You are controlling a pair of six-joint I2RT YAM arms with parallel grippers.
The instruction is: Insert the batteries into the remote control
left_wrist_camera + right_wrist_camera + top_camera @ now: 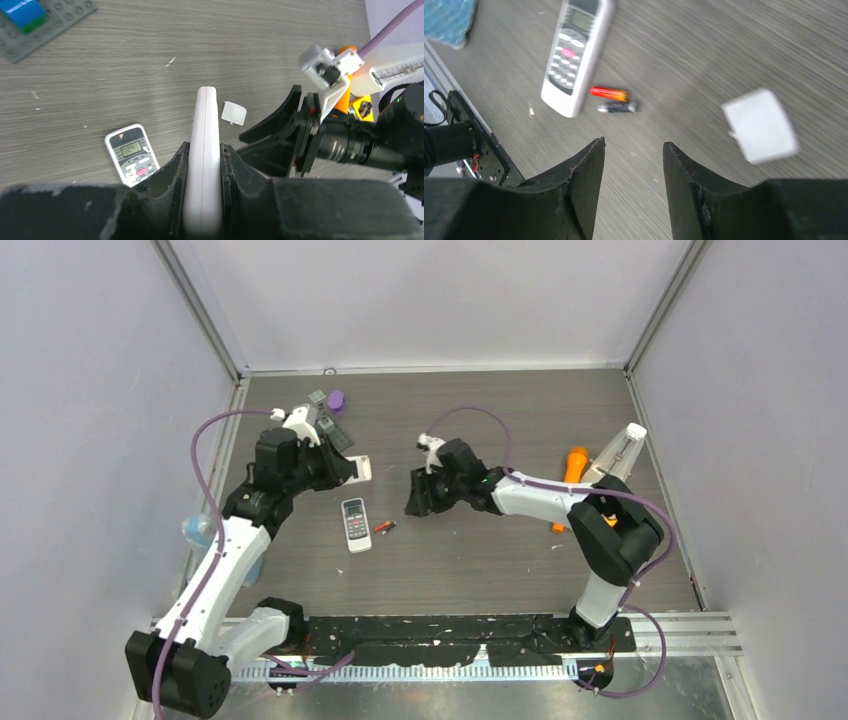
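- The left fingers pinch a remote edge-on; the right fingers hang spread, empty.
- The batteries lie on the tabletop beside a second remote, near a loose cover.
- Risk: round batteries could roll or slip from a shallow pinch.

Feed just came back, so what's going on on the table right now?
The left gripper clamps a white remote on edge between its jaws. A small white cover, probably a battery door, lies loose on the table. The right gripper is open and empty, hovering near two batteries that lie beside a second remote. Neither battery is picked up yet.
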